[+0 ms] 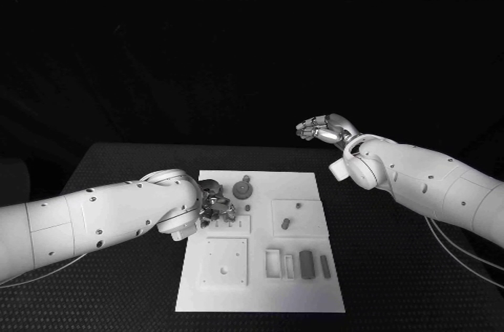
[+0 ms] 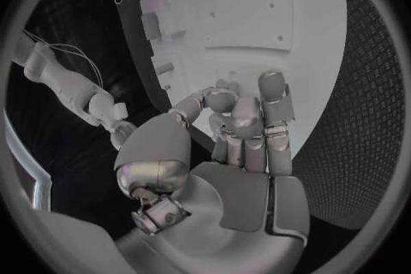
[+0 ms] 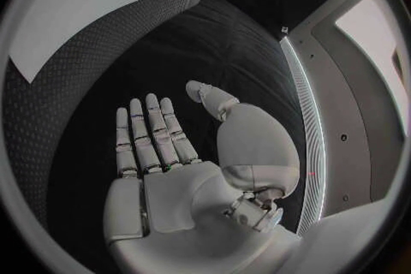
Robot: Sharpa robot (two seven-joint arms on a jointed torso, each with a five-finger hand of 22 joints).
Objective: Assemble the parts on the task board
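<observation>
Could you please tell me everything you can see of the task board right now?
The task board is a flat white rectangular plate lying on the black table. It carries raised white square blocks, open slots and several small grey parts, including a gear near its far edge. The left hand is over its left edge; contact cannot be told. The right hand is raised beyond it.

no readable text, no labels, no brands, no numbers or signs on anything

Task board mid-table — left hand over its left edge, right hand beyond.
</observation>
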